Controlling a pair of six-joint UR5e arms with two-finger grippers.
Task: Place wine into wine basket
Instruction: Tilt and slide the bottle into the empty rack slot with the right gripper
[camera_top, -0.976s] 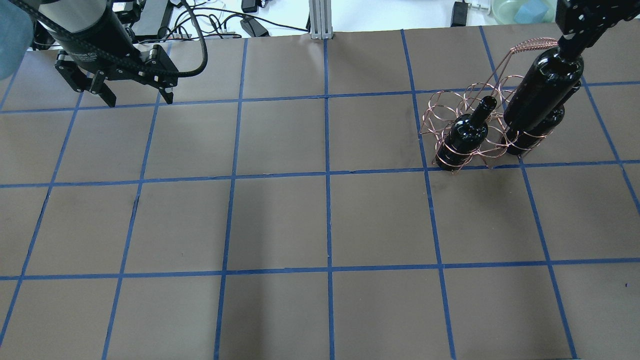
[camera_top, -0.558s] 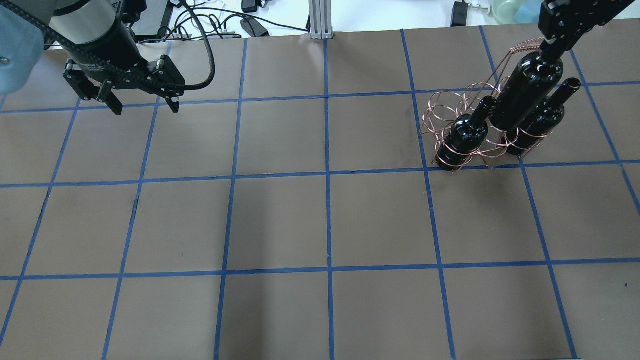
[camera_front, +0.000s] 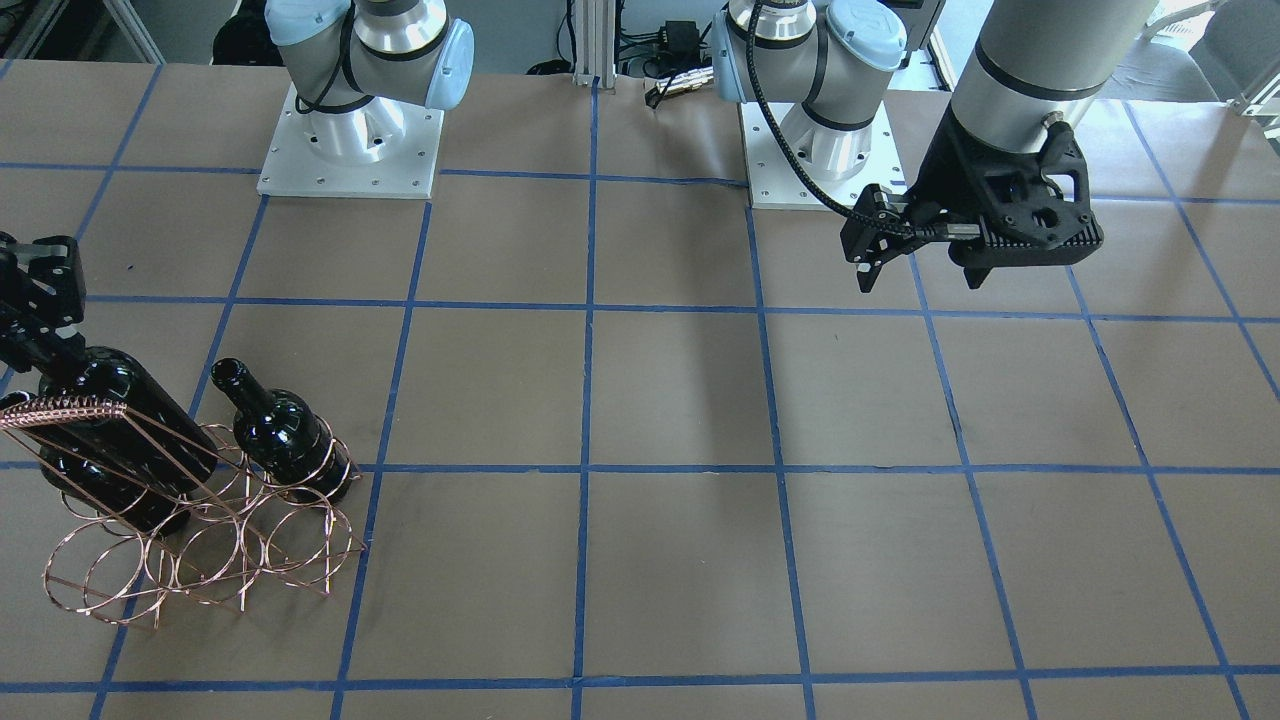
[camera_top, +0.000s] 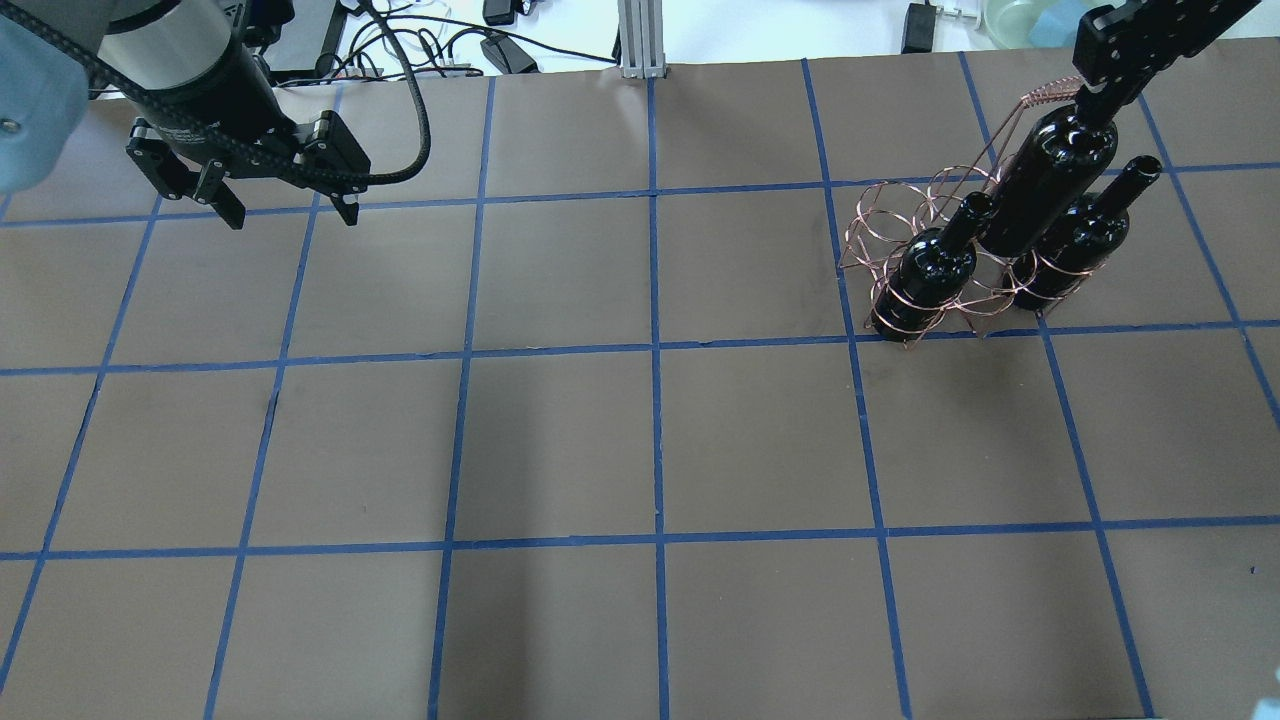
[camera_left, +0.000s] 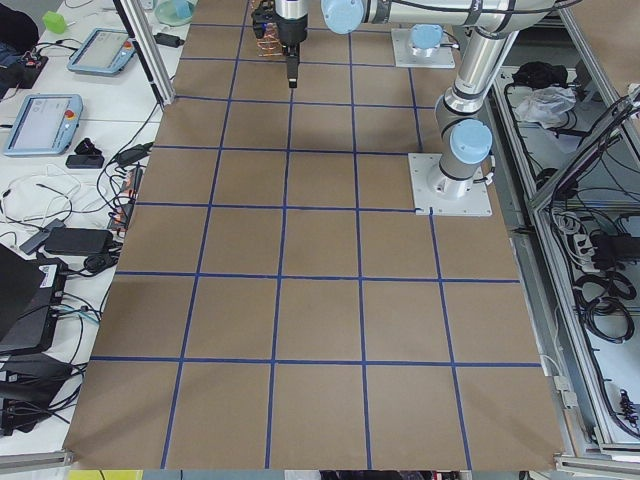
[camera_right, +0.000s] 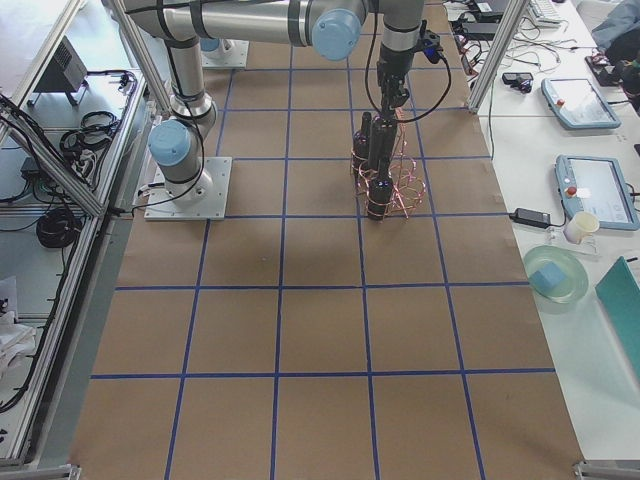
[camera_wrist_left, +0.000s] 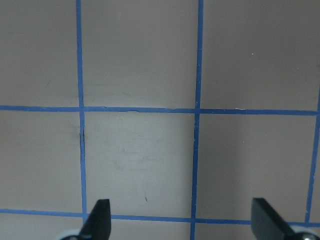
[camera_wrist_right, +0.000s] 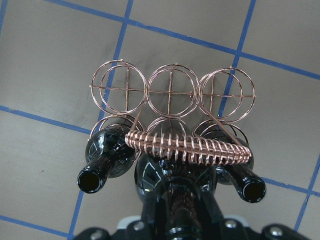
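Front-facing: our right claw (camera_front: 50, 345) pinches the neck of the wine (camera_front: 140, 425), its lower body inside the wine basket (camera_front: 190, 560). Overhead: it stands higher than the seated bottles (camera_top: 935, 270) flanking it (not bottomed, we reckon); lowering and release remain. Left wrist: left claw (camera_wrist_left: 182, 220) spread over the desk (camera_wrist_left: 140, 150).

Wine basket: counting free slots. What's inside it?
Three wine bottles stand in one row, the middle bottle held by the right gripper; the other row's three loops are empty. The handle hides how deep it sits.
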